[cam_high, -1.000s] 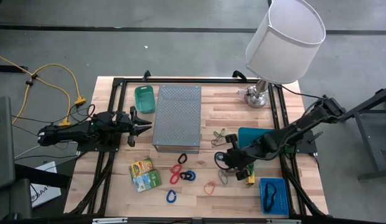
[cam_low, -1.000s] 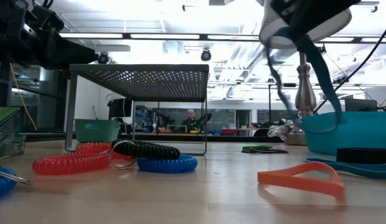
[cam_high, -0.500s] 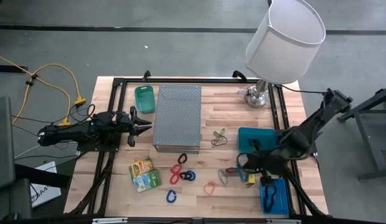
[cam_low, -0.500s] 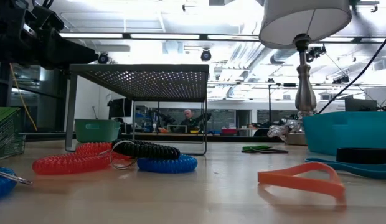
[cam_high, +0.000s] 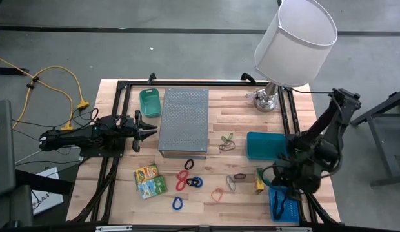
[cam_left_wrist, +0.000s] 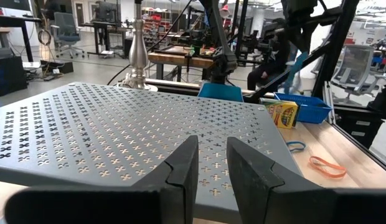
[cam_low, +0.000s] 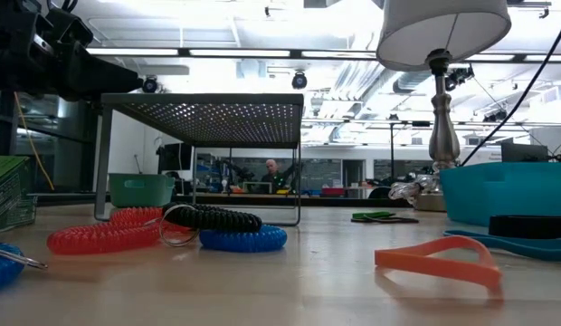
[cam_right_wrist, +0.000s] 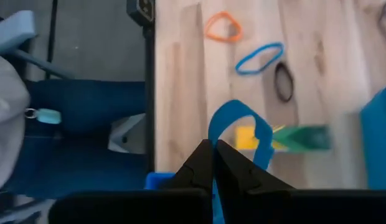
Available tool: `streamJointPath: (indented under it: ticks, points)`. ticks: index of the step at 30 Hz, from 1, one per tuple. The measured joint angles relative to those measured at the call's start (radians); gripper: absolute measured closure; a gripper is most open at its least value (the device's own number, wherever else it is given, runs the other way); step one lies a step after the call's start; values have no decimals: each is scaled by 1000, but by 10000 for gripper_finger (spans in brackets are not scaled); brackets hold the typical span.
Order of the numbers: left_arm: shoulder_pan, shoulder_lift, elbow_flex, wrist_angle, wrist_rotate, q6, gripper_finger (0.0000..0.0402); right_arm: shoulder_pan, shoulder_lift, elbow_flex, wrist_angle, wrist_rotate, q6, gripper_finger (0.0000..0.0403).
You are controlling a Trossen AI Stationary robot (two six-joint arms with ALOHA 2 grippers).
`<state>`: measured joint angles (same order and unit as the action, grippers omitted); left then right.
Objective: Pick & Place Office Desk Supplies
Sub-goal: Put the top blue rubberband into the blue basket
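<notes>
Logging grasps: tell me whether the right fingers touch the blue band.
Touching. The right wrist view shows the fingers pinched shut on the blue band looping out.

1. Pale butcher-block wood tabletop (cam_high: 232, 116): planked strips, smooth, satin sheen.
2. Grey perforated metal box (cam_high: 183, 121): matt sheet, cross-shaped punch holes visible in left wrist view.
3. Lamp with white shade (cam_high: 295, 42): matt cloth-like shade, polished metal stem.
4. Red, black, blue coiled loops (cam_low: 185, 226): glossy plastic.
5. Blue band (cam_right_wrist: 243, 134) in right gripper (cam_right_wrist: 213, 148): smooth, rubbery.
6. Orange band (cam_low: 436, 261): matt rubber.
</notes>
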<state>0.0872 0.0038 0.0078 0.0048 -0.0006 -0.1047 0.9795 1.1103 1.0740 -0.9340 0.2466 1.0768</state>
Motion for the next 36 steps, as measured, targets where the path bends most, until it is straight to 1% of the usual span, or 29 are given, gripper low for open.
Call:
streamJointPath:
  ticks: [9,17,22,26,31,36]
  points:
    - [0,0,0,0,0,0,323,130,19,-2,-6,15,227,401]
    - [0,0,0,0,0,0,323,215,92,-8,-5,70,338,401]
    - [0,0,0,0,0,0,323,258,148,-8,3,98,421,401]
    - [0,0,0,0,0,0,323,289,192,-8,3,119,521,401]
    - [0,0,0,0,0,0,323,316,256,-8,3,117,634,401]
    - [0,0,0,0,0,0,323,332,302,-8,3,106,696,401]
